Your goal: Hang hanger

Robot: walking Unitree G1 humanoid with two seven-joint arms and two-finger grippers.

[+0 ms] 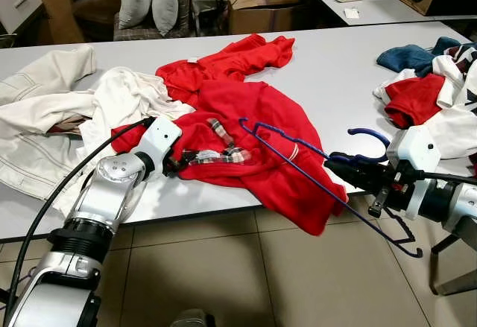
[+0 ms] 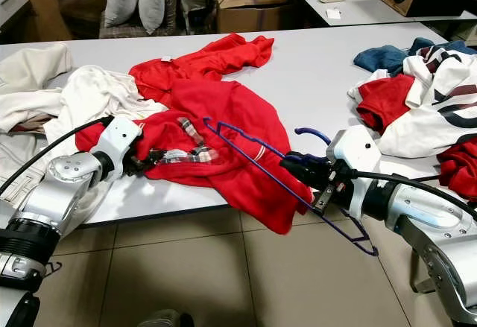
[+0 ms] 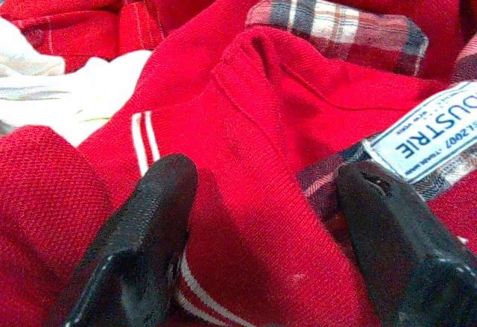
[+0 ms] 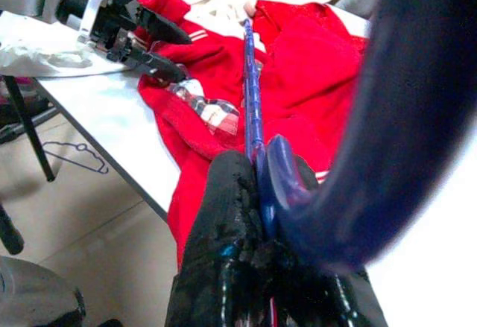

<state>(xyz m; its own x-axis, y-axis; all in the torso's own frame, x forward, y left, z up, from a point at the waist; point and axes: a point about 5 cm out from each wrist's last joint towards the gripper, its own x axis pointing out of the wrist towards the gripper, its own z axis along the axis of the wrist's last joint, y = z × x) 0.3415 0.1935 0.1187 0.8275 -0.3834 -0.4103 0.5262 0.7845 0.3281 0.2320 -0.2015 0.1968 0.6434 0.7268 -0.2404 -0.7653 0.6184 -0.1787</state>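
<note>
The right gripper (image 2: 292, 167) is clamped on the thin blue wire hanger (image 2: 257, 154), whose far end lies over the red knit shirt (image 2: 238, 118) on the white table (image 2: 313, 81). The left gripper (image 1: 185, 159) stands open at the shirt's plaid-lined collar (image 3: 335, 29).

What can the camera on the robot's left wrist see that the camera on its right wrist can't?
The left wrist view alone shows a white label with printed letters and the plaid collar lining up close, beyond the left end effector's open fingers. The right wrist view alone shows the blue hanger clamped in the right end effector, plus the table edge and floor. Both show the red shirt.
</note>
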